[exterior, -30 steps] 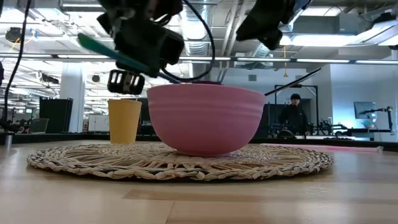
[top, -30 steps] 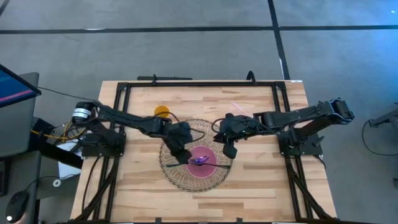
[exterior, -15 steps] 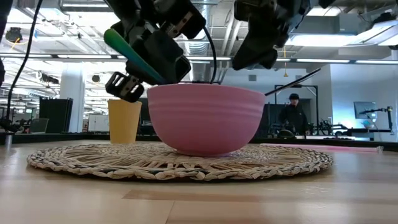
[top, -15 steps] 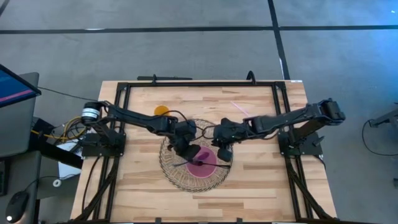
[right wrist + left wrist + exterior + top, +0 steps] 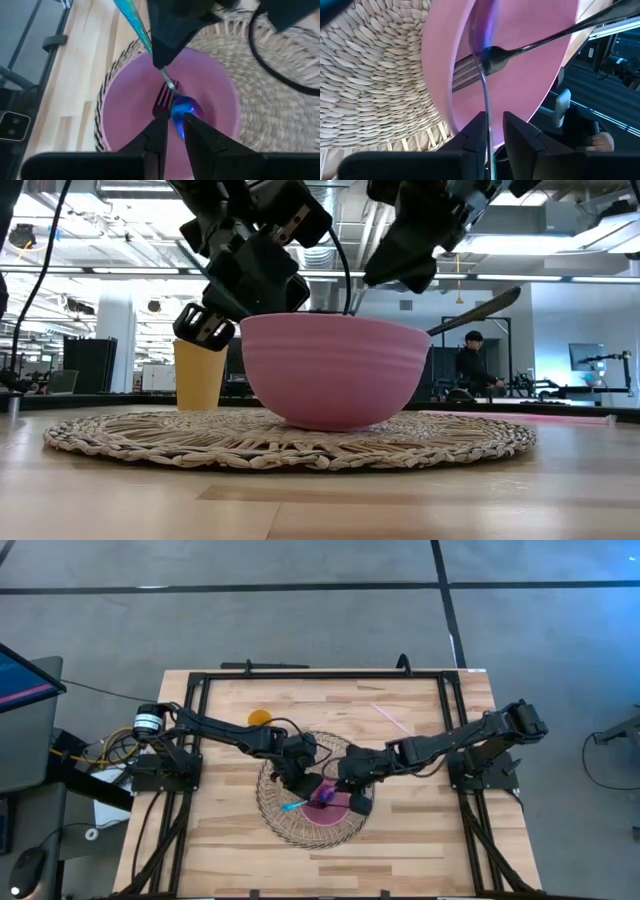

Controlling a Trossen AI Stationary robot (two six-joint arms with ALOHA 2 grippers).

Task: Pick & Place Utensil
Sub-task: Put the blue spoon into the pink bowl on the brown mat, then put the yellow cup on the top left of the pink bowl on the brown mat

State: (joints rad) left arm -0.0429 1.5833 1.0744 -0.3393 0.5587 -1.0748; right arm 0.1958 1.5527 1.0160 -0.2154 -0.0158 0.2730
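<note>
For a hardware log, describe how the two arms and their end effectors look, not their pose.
Both arms are dark, slender, jointed links on black base frames. The left arm has a silver-grey cylindrical joint near its base, with yellow and orange cables bunched beside it. The right arm is plain black. A black cable loops behind the left end effector. The right end effector has two dark, flat, angular fingers.

Both arms reach inward, wrists nearly meeting. The left gripper [image 5: 304, 786] has its fingers clamped narrow; the right gripper [image 5: 352, 799] likewise, just beside it.
</note>
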